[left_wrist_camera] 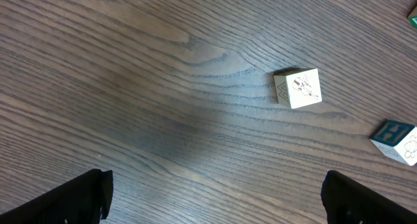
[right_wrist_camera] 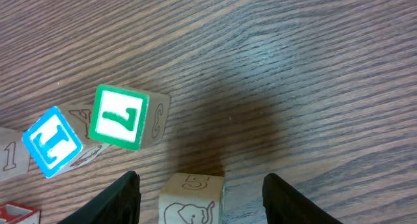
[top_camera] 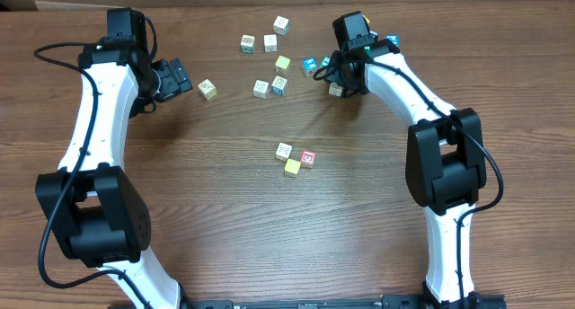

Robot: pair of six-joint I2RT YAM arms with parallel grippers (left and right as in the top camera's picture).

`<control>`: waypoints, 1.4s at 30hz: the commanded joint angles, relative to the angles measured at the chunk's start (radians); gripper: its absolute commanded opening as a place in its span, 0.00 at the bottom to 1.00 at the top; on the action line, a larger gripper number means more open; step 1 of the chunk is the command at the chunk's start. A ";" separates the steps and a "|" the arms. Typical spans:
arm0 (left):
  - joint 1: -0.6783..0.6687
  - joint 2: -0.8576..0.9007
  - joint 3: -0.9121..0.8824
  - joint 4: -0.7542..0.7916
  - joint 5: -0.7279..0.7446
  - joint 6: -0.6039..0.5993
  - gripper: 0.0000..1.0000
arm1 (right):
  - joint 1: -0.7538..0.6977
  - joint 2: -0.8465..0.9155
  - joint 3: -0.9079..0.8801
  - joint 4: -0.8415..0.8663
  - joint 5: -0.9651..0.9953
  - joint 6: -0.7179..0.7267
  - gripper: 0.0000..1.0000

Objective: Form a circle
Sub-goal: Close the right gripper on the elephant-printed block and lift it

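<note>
Straddling elephant cube [right_wrist_camera: 193,201], right gripper [right_wrist_camera: 201,185] half-wide, not touching. Cube likely light, rigid, smooth: pinch opposite flat faces. Idle left gripper [left_wrist_camera: 215,188] wide, empty. Partial circle [top_camera: 295,158] well apart, toward arm bases.

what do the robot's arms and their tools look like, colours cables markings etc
Two matching arms: the left arm and right arm have smooth, rounded white links joined by chunky black joint housings. A thin black cable loops loosely beside each. The left tool and right tool end in plain matte black fingers. No markings can be made out.
</note>
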 commanded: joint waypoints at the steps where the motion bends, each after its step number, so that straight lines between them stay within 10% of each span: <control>1: -0.003 0.008 0.016 0.002 0.007 -0.009 1.00 | 0.019 0.012 -0.004 0.003 0.000 -0.005 0.58; 22: -0.003 0.008 0.016 0.002 0.007 -0.009 1.00 | 0.033 0.029 -0.005 -0.010 0.049 -0.004 0.55; 36: -0.003 0.008 0.016 0.002 0.007 -0.009 1.00 | 0.034 0.030 -0.003 -0.029 0.035 -0.005 0.19; 42: -0.003 0.008 0.016 0.003 0.007 -0.009 1.00 | 0.006 0.005 0.037 -0.100 -0.079 -0.005 0.19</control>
